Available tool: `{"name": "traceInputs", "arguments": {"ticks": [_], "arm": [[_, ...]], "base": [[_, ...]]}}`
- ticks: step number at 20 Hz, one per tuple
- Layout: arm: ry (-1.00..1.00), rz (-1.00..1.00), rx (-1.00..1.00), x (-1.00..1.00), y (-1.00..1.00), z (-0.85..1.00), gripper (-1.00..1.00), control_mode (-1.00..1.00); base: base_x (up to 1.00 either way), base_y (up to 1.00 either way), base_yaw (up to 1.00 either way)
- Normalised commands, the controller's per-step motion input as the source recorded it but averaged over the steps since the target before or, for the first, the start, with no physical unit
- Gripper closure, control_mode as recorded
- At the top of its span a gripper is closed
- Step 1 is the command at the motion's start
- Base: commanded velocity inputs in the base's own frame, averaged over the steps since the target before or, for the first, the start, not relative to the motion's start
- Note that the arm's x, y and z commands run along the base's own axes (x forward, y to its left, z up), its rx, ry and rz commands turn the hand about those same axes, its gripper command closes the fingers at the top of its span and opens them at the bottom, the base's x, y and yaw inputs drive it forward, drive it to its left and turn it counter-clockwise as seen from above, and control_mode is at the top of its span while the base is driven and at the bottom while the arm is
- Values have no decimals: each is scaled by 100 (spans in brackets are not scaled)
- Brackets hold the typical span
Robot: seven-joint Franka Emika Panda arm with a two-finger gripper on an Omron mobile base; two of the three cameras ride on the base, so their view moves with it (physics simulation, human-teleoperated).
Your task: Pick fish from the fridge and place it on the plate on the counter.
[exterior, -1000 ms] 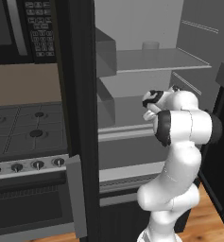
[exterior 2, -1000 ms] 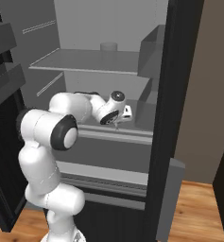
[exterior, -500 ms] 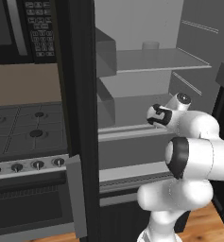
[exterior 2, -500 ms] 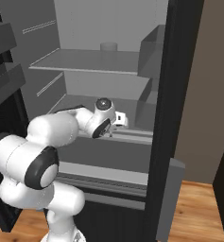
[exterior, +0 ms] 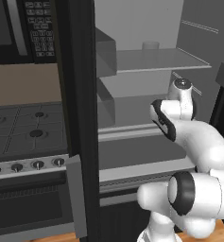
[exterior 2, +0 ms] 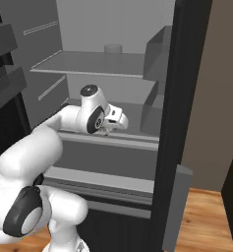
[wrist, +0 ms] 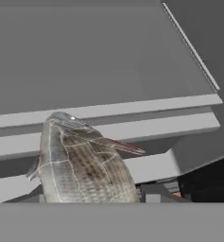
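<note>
Fish (wrist: 82, 165) close before the gripper (exterior 2: 109, 129), beside fridge (wrist: 108, 61) shelf

Open black-framed fridge (exterior 2: 184, 98) with pale grey interior: the flat grey upper shelf (exterior 2: 88, 64) carries a small grey cylindrical container (exterior 2: 113, 48) at its back edge, the front edge bare. Grey box-shaped bins (exterior 2: 157, 54) crowd the hinge-side wall. The middle shelf's (exterior: 132, 108) front edge is occupied by the white arm's wrist and the silvery-grey scaled fish (wrist: 82, 165).
</note>
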Motion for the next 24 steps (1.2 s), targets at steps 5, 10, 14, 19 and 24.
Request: {"name": "traceInputs", "arguments": {"ticks": [5,10,14,19,24], "arm": [[10,-16,0,-77,0,68,100,-100],[7,-11,0,-85,0,48,100,-100],[1,-8,0,-86,0,37,100,-100],[0,-3,0,-79,4,46,100,-100],[0,0,0,-51,27,58,100,-100]], "base": [[0,0,0],[0,0,0],[0,0,0],[0,0,0],[0,0,0]]}}
